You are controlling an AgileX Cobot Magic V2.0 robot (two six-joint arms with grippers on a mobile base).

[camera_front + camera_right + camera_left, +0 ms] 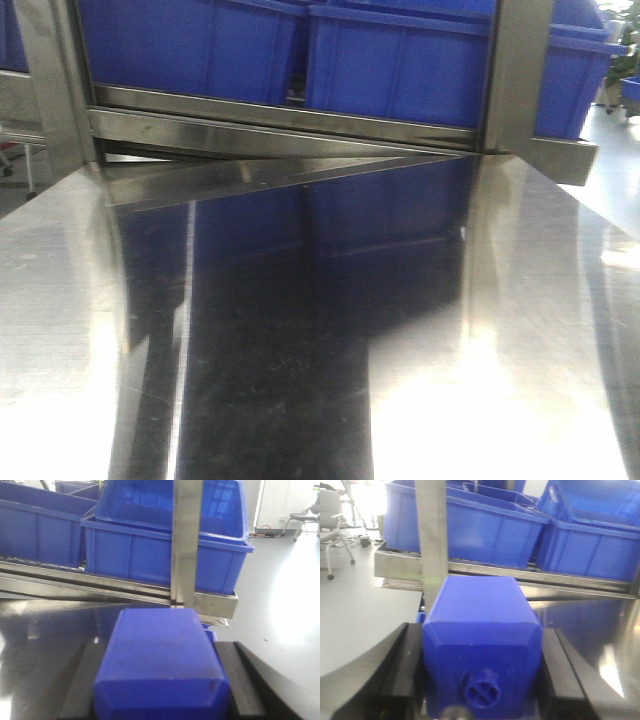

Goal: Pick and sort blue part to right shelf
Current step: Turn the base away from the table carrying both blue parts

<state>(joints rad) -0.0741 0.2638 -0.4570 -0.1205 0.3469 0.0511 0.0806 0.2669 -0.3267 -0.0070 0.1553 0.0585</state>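
In the right wrist view my right gripper (162,680) is shut on the blue part (160,665), a long solid-blue block lying lengthwise between the black fingers (80,685); its cap end is out of view. The left wrist view shows my left gripper (482,650) shut on a squatter blue block (480,630) whose small round knob (481,689) faces the camera. Straight ahead of both stands the right shelf (290,115), a steel rack with a flat front rail and blue bins (400,65). Neither gripper shows in the exterior view.
A shiny steel table (300,330) runs up to the shelf's rail. Upright steel posts (185,540) (432,535) stand directly ahead of each gripper, between the bins. Grey floor and an office chair (330,525) lie to the left.
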